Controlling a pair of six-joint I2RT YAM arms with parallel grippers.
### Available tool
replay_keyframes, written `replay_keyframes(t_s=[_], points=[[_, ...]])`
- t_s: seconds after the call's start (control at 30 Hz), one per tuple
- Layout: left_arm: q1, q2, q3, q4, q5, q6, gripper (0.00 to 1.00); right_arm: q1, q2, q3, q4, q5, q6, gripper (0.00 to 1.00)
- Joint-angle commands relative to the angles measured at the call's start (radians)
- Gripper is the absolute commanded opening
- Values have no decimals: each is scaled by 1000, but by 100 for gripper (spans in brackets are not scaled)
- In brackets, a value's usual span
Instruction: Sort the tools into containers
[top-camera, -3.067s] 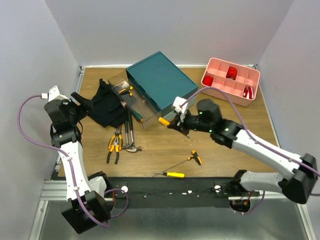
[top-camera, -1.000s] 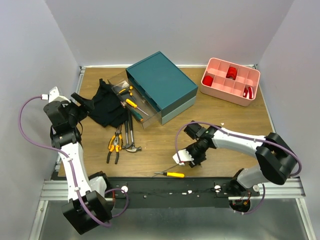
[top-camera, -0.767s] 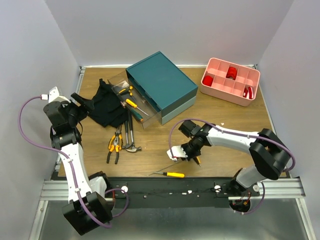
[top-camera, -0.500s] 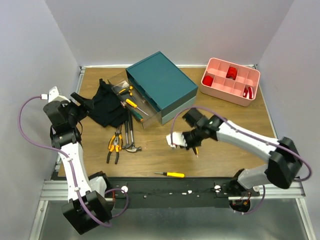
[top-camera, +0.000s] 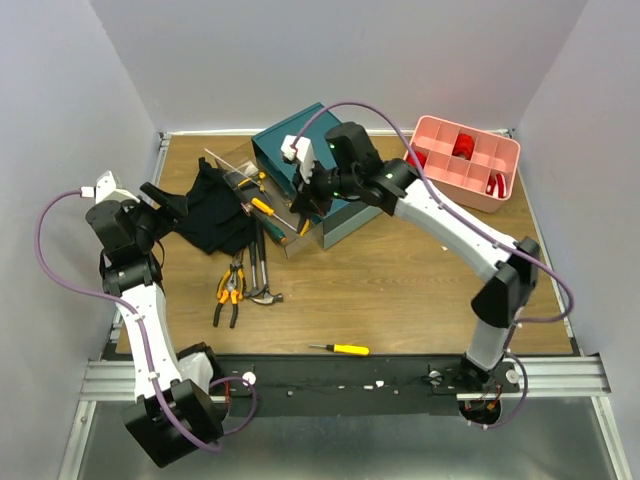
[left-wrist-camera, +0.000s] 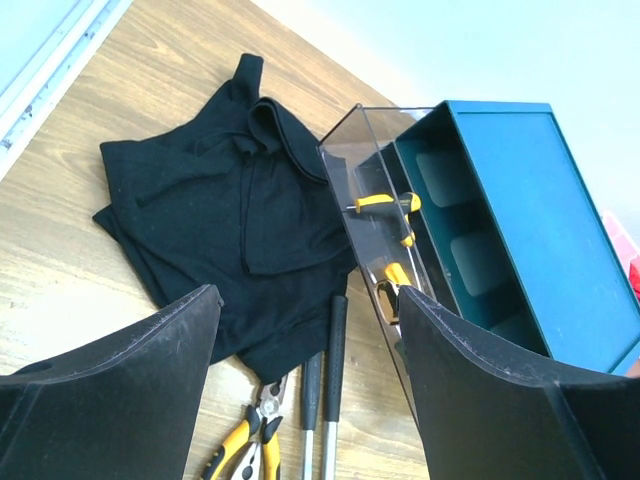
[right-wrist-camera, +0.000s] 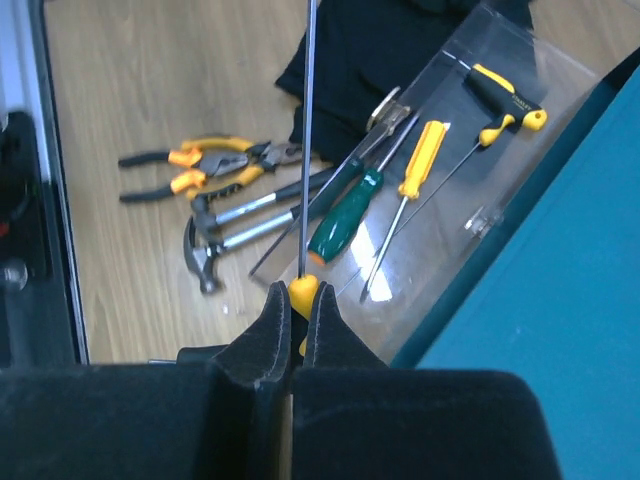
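The teal drawer box (top-camera: 322, 160) stands at the back middle, its clear drawer (top-camera: 255, 195) pulled out to the left. My right gripper (top-camera: 308, 192) is shut on a yellow-handled screwdriver (right-wrist-camera: 303, 292) and holds it above the drawer (right-wrist-camera: 440, 190); the long shaft (right-wrist-camera: 310, 120) points away. A green-handled screwdriver (right-wrist-camera: 345, 215) and two yellow ones (right-wrist-camera: 420, 160) lie in the drawer. Pliers (top-camera: 230, 290) and two hammers (top-camera: 262, 270) lie on the table left of the box. Another yellow screwdriver (top-camera: 345, 349) lies near the front edge. My left gripper (top-camera: 165, 205) is open and empty, above the black cloth (left-wrist-camera: 220, 200).
A pink compartment tray (top-camera: 462, 160) with red parts stands at the back right. The black cloth (top-camera: 210, 205) lies between the left gripper and the drawer. The left wrist view shows the drawer (left-wrist-camera: 385, 230), the pliers (left-wrist-camera: 245, 450) and the hammer handles (left-wrist-camera: 325, 380).
My right gripper has lifted a yellow-handled screwdriver from the front middle of the table and carried it back and left over the open drawer. The left arm has not moved.
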Motion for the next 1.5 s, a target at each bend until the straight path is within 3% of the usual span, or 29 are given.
replay_keyframes(t_s=[0.0,0.17,0.53,0.67,0.7,0.8,0.9,1.0,1.13,1.2,1.27,1.4,1.47], points=[[13,-44,0,-13,22,3,82,0,153,173,31,114,202,1],[33,-58,-17,-11,23,-1,82,-2,233,199,66,229,277,1],[42,-49,-28,0,25,-11,82,-2,345,199,98,183,327,1],[47,-44,-27,-2,28,-12,82,-3,374,201,95,273,318,1],[47,-44,-27,-3,28,-12,82,-3,377,205,89,298,309,19],[50,-41,-24,-3,28,-12,82,-3,362,214,78,338,289,57],[52,-35,-24,1,28,-15,82,-3,296,213,71,326,297,68],[52,-29,-17,6,30,-17,82,-2,186,201,74,260,309,72],[50,-12,-7,21,37,-27,82,-2,46,83,55,52,193,72],[50,5,3,29,45,-34,82,-2,-16,-79,-3,-69,33,72],[52,23,18,38,49,-34,82,-2,-106,-225,-17,-108,-89,72],[49,48,36,50,51,-21,82,4,-224,-643,96,-145,-177,73],[46,54,42,49,49,-17,82,27,-237,-704,100,-133,-194,73]])
